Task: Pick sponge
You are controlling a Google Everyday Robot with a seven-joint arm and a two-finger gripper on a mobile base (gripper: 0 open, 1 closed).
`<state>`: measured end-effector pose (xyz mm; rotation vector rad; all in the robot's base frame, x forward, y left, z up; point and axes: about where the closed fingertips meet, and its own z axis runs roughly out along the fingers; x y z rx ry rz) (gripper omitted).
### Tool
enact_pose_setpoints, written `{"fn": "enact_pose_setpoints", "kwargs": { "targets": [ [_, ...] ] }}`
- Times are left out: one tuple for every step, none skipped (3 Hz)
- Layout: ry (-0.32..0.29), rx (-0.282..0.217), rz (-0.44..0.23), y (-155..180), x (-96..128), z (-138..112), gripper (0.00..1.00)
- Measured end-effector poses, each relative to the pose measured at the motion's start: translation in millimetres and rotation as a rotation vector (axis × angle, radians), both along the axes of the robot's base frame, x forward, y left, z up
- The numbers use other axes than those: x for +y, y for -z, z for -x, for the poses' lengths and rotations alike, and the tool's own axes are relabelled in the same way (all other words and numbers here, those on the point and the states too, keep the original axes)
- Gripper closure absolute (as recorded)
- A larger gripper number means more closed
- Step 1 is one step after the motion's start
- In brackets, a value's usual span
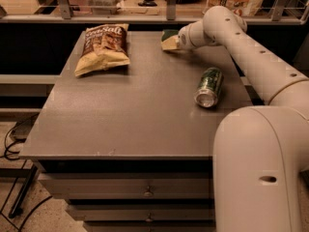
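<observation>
The sponge (169,40), dark green on top with a pale yellow base, is at the far edge of the grey table (135,110), right of centre, and looks tilted. My gripper (177,39) is at the sponge's right side and touches it; the white arm reaches there from the right. The end of the arm hides the sponge's right part.
A green drink can (208,86) lies on its side on the right of the table, under the arm. A brown and yellow chip bag (102,47) lies at the far left. The arm's white base (260,168) fills the near right. A counter rail runs behind the table.
</observation>
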<state>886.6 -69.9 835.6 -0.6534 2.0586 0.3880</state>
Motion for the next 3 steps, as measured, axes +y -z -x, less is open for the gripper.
{"fn": "enact_pose_setpoints", "kwargs": {
  "targets": [
    [-0.104, -0.167, 0.004, -91.0, 11.2, 26.1, 1.0],
    [-0.187, -0.306, 0.003, -164.7, 19.0, 52.7, 1.0],
    [-0.205, -0.328, 0.013, -170.6, 22.3, 54.9, 1.0]
  ]
}}
